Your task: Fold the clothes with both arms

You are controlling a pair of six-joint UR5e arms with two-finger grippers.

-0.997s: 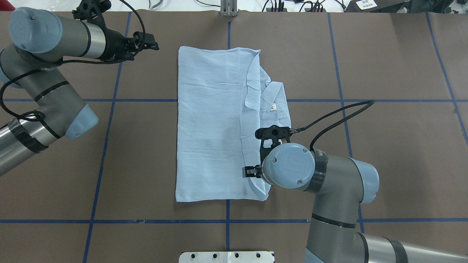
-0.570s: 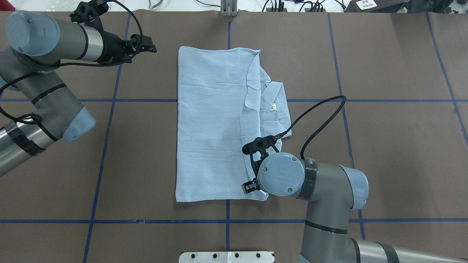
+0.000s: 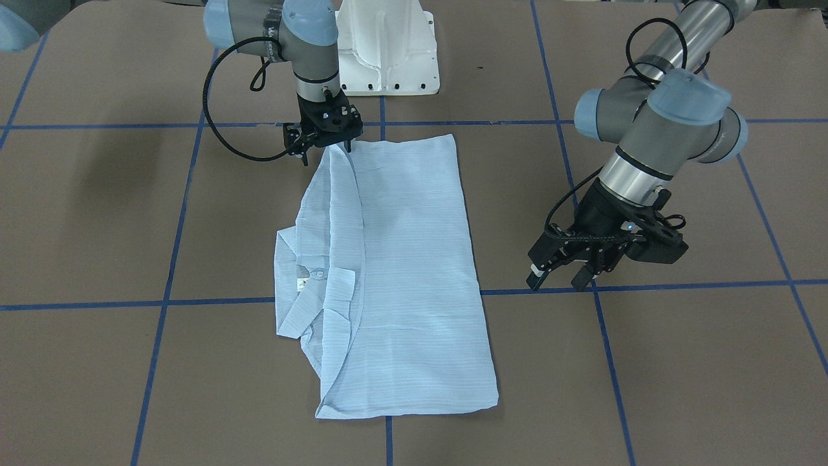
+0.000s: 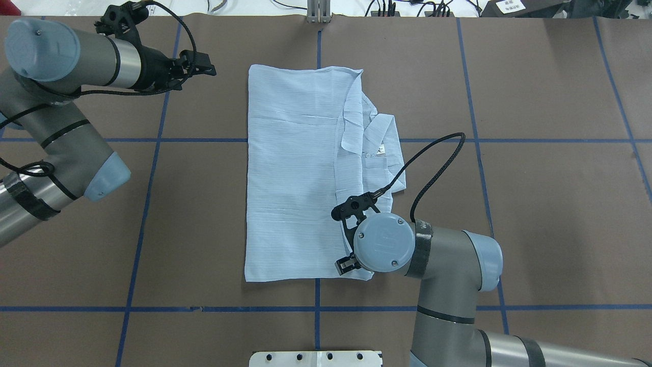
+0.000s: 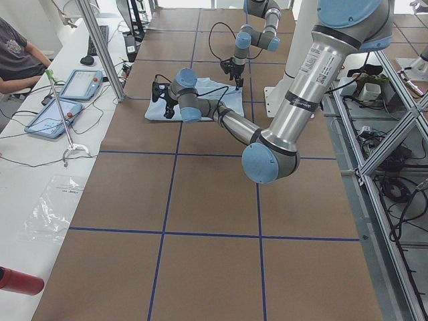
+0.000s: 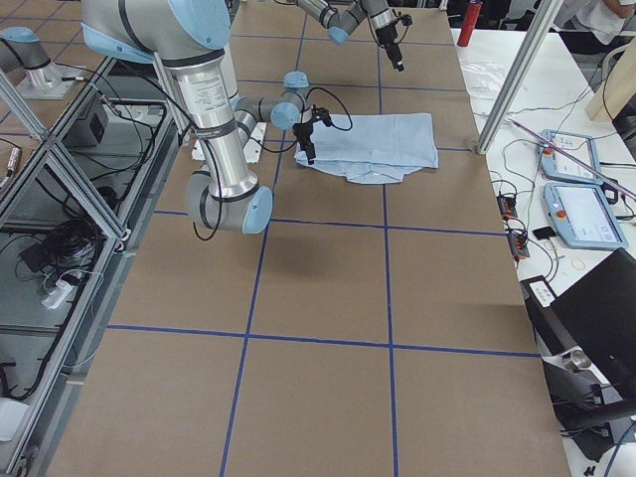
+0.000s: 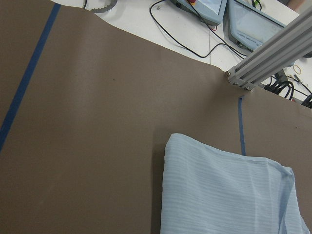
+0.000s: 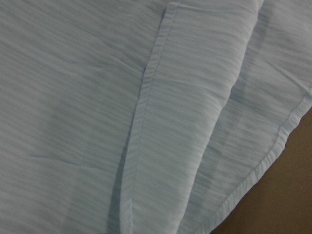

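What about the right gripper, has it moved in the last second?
Yes. In the overhead view the right gripper has shifted over the shirt toward the near blue tape line.

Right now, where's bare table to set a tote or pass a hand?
Widest bare table: robot's right side, beyond the collar and the right arm. Also a strip between the shirt and the left hand. Crowded: the shirt's robot-side right corner, where the right hand is.
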